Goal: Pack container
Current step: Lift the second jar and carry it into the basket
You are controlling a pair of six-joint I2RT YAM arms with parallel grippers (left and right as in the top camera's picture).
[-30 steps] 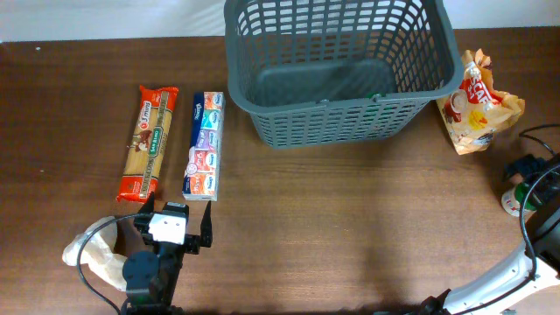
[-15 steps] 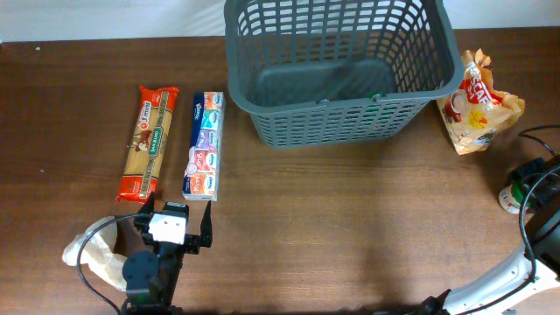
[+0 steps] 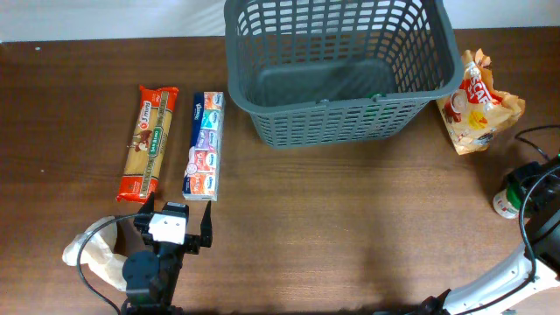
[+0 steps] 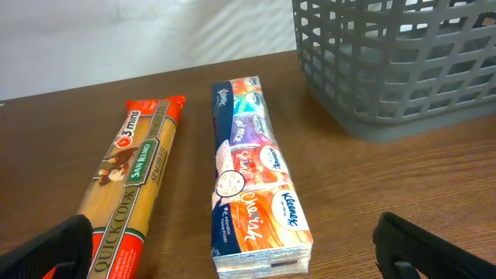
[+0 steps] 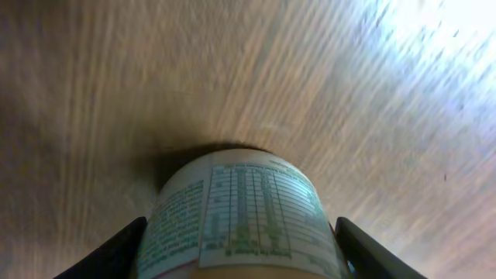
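Note:
The dark grey lattice basket (image 3: 337, 66) stands at the back centre and holds nothing that I can see; its corner shows in the left wrist view (image 4: 403, 62). My right gripper (image 3: 518, 192) at the right edge is shut on a small white bottle (image 3: 504, 205) with a green-printed label, which fills the right wrist view (image 5: 240, 225) between the two fingers. My left gripper (image 3: 176, 220) is open and empty at the front left, just short of a tissue pack (image 4: 252, 182) and a pasta pack (image 4: 132, 194).
The pasta pack (image 3: 149, 142) and the tissue pack (image 3: 205, 145) lie side by side left of the basket. A snack bag (image 3: 477, 103) lies right of the basket. A pale crumpled bag (image 3: 92, 249) lies beside the left arm.
My right gripper has moved toward the front and slightly left with the bottle. The left arm and the other items have not moved.

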